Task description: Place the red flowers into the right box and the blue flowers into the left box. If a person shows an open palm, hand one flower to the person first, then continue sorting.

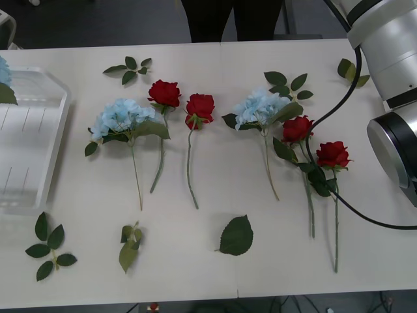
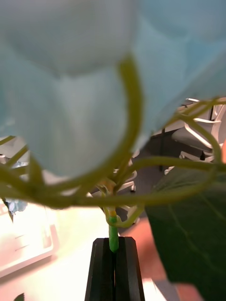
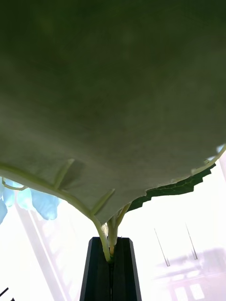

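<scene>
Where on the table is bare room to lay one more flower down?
Bare: the table's near edge, by the big leaf; the far middle, between the leaf sprig and the right-hand blue flower. Crowded: the middle row, around the red flowers.

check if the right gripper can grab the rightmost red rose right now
Probably not yet: the right gripper is shut on a blue flower by its stem, so it has no free grip. The rose itself lies uncovered on the table.

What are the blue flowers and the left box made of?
Blue flowers: look like artificial fabric, matte fluffy petals on thin plastic-looking stems. Left box: likely translucent white plastic, smooth and glossy, with a flared rim.
</scene>
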Controlling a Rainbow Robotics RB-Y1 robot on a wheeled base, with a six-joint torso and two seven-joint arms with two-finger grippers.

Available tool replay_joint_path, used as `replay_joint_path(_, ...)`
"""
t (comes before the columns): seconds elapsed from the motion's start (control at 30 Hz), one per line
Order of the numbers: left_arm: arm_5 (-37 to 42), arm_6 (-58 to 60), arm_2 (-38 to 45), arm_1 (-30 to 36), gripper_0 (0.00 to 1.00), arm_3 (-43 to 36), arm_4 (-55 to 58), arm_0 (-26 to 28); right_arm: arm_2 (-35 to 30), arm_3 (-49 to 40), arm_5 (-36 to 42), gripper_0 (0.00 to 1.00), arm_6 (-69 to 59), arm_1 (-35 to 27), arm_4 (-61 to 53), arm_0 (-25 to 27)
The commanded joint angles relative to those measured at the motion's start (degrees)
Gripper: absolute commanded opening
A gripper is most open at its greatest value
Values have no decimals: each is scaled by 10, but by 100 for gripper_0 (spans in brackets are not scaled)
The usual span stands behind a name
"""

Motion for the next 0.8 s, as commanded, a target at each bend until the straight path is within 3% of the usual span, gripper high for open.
replay_joint_path(0.03,-7,-19,12,25,0,-2,-6,-25,-9,-6,-8,0,29,-12,1,-40)
replay_joint_path(0.43,-7,-19,12,25,0,-2,-6,-25,-12,-6,-8,0,41,-13,-10,-40)
replay_joint_path(0.5,-7,-19,12,25,0,-2,-6,-25,-12,-6,-8,44,45,-13,-13,-40)
replay_joint_path(0.57,-7,-19,12,25,0,-2,-6,-25,-12,-6,-7,80,46,-12,-22,-40)
replay_joint_path(0.63,-7,-19,12,25,0,-2,-6,-25,-12,-6,-3,97,50,-12,-35,-40)
replay_joint_path(0.67,-7,-19,12,25,0,-2,-6,-25,-13,-6,6,100,50,-13,-44,-40)
replay_joint_path(0.8,-7,-19,12,25,0,-2,-6,-25,-31,-5,48,100,48,-13,-50,-40)
